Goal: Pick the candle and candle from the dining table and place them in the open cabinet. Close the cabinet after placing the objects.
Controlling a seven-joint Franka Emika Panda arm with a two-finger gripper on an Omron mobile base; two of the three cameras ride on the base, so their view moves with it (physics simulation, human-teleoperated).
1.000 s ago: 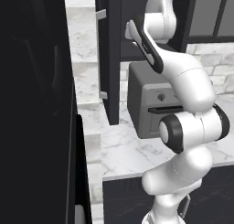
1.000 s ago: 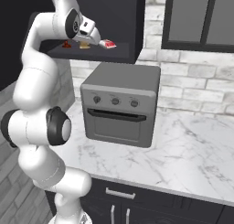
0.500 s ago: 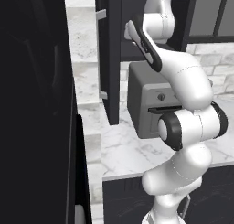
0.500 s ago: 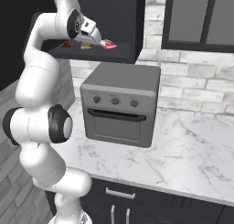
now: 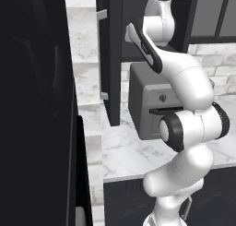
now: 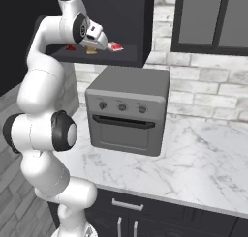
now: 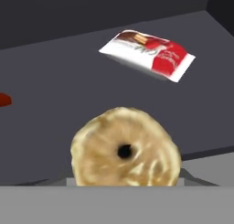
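Dark cabinet [image 6: 131, 18] shelf carries a round tan candle [image 7: 125, 150] at 6 o'clock in the hand view, a red-white packet [image 7: 148, 54] at 1 o'clock. Hand [image 6: 101, 40] reaches inside; its grip cannot be told.

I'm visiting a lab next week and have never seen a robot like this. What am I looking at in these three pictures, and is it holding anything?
It is a white jointed robot arm in a computer-drawn kitchen. Two pictures come from cameras on its base, behind it to the left and to the right; the third comes from a camera on its hand, looking along the tool.

The arm reaches up into an open dark wall cabinet. Its door stands open in the left base view. Below, a grey countertop oven sits on a white marble counter.

In the hand view, a round beige candle seen from above is close to the camera on the cabinet shelf, with a red and white packet behind it and something small and red at the left edge.

The tool is at the shelf; whether it grips the candle, I cannot tell.
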